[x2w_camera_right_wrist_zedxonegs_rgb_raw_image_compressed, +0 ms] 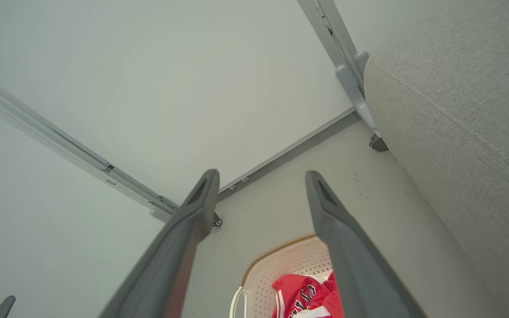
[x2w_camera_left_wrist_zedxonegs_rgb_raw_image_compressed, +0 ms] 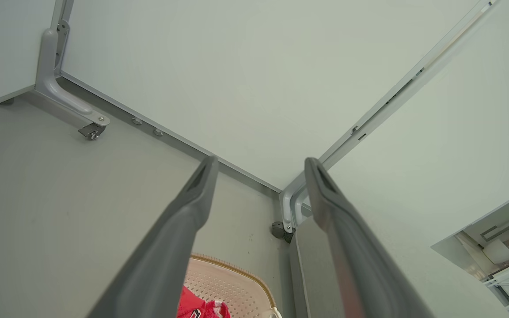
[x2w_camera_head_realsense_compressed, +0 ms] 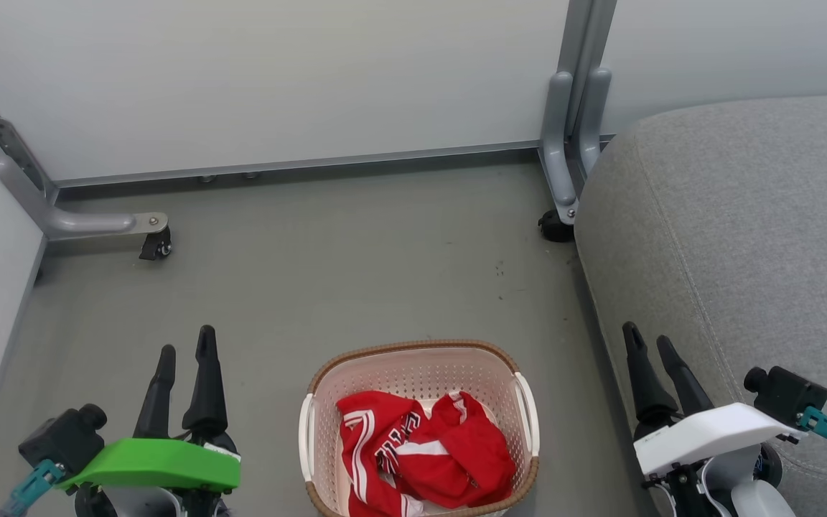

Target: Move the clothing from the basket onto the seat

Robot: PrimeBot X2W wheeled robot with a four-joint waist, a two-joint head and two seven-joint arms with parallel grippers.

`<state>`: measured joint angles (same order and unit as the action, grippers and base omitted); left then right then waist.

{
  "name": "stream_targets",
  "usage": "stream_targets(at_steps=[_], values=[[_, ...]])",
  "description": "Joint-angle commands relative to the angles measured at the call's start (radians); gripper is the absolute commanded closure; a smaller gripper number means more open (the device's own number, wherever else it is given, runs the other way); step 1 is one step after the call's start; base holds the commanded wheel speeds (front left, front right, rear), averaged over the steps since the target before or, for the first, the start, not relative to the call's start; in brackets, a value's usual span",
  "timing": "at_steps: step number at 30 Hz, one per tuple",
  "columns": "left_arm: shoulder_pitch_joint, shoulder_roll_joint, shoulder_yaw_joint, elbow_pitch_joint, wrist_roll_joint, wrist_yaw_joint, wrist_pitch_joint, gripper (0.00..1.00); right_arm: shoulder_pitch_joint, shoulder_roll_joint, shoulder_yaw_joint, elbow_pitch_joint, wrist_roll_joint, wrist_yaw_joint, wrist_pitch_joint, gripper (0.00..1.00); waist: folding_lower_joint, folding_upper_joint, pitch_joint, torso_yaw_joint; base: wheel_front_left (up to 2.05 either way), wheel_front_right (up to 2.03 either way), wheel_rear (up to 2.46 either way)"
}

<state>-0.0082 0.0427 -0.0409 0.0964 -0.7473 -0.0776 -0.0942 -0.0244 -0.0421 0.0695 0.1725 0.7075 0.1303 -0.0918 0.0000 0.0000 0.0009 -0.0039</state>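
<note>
Spread wide and holding nothing, my left gripper [x2w_camera_head_realsense_compressed: 187,340] hangs over the floor [x2w_camera_head_realsense_compressed: 356,244] close to its left edge, fingers pointing toward the far edge; my right gripper [x2w_camera_head_realsense_compressed: 647,334] is just as wide apart and just as empty, hanging over the left edge of the seat [x2w_camera_head_realsense_compressed: 744,215], where the grey cushion rounds down toward the floor. Between the two grippers I see the basket [x2w_camera_head_realsense_compressed: 413,347] standing upright on the floor, well short of the far edge and near the seat's side but apart from it; the clothing [x2w_camera_head_realsense_compressed: 456,449] lies crumpled inside it, red with white stripes, some black-and-white lettering showing on a fold. Pale panels [x2w_camera_head_realsense_compressed: 277,72] close off the floor's far and left edges; a small caster [x2w_camera_head_realsense_compressed: 157,248] sits under a metal foot near the far left corner.
</note>
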Motion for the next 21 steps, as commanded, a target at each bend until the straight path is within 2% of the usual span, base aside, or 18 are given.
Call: stream_targets(at_steps=[1, 21], values=[[0.003, 0.006, -0.007, -0.020, 0.033, 0.006, -0.011, 0.00, -0.001, -0.005, 0.004, -0.017, -0.034, 0.000, -0.014, 0.00, 0.0000, 0.0000, 0.000, 0.000, 0.00, 0.00, 0.00], [0.016, 0.008, -0.047, -0.032, 0.252, 0.015, -0.066, 0.00, 0.014, -0.007, 0.031, -0.039, -0.251, 0.000, -0.069, 0.00, 0.0000, 0.0000, 0.001, 0.001, 0.00, 0.00, 0.00]])
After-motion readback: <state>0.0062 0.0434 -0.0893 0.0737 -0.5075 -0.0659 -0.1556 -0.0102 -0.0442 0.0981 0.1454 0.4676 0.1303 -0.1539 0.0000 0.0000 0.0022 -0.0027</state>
